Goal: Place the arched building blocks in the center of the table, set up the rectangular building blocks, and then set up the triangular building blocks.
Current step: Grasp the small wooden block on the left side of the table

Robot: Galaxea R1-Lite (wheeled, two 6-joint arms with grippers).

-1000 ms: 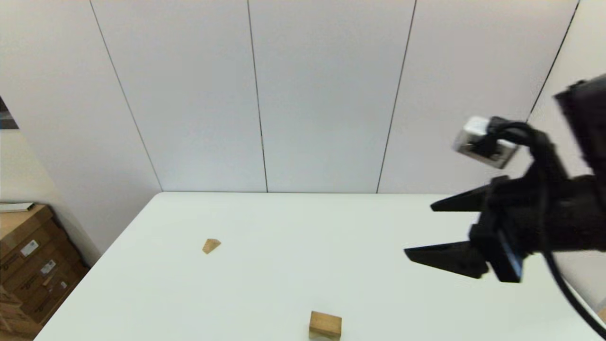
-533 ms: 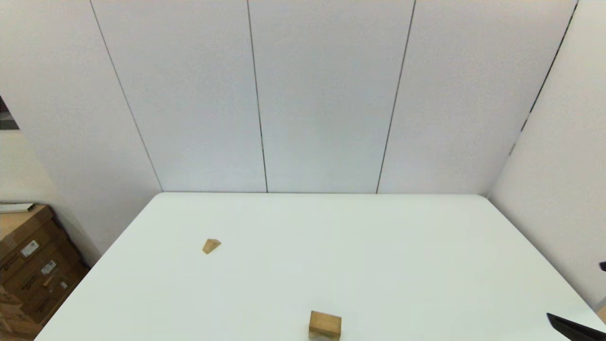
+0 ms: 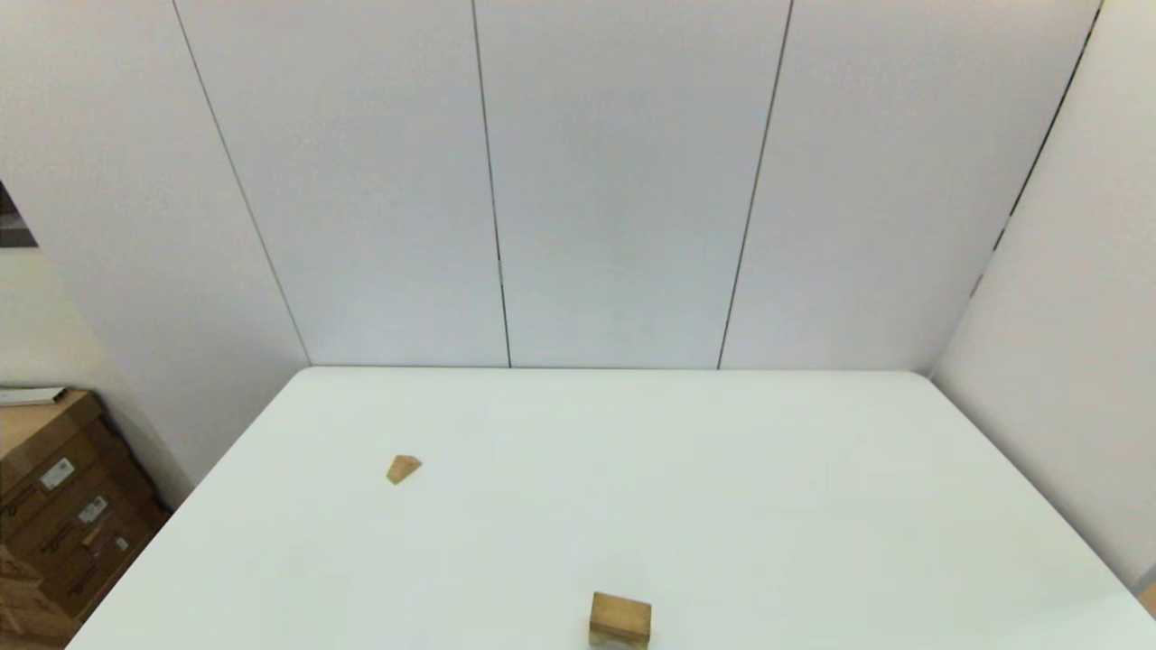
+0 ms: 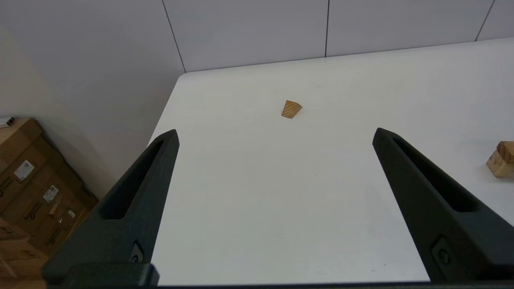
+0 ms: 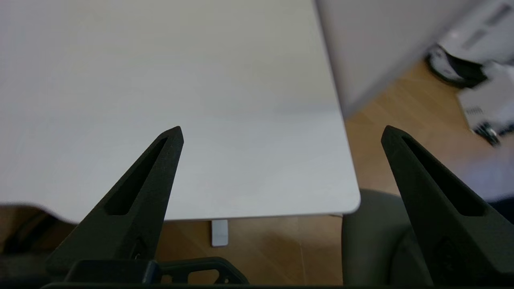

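From the head view, three wooden blocks lie on the white surface, and neither arm shows. One is the triangular building block, a small light-wood wedge lying toward the left edge, about midway between the far and near edges. The others are the arched building block and a block on top of it, a chunky tan stack at the middle of the near edge, its lower part cut off by the frame, well apart from the wedge. Stacked cardboard boxes stand on the floor beyond the left edge. In the left wrist view, the left hand hangs released over the surface's left part, fingers spread wide with nothing between them; the one wedge shows striped grain, and the arched block sits partly cut off. In the right wrist view, the right hand is likewise released and empty, above the rounded corner of the surface with wooden floor beneath; no blocks show here.
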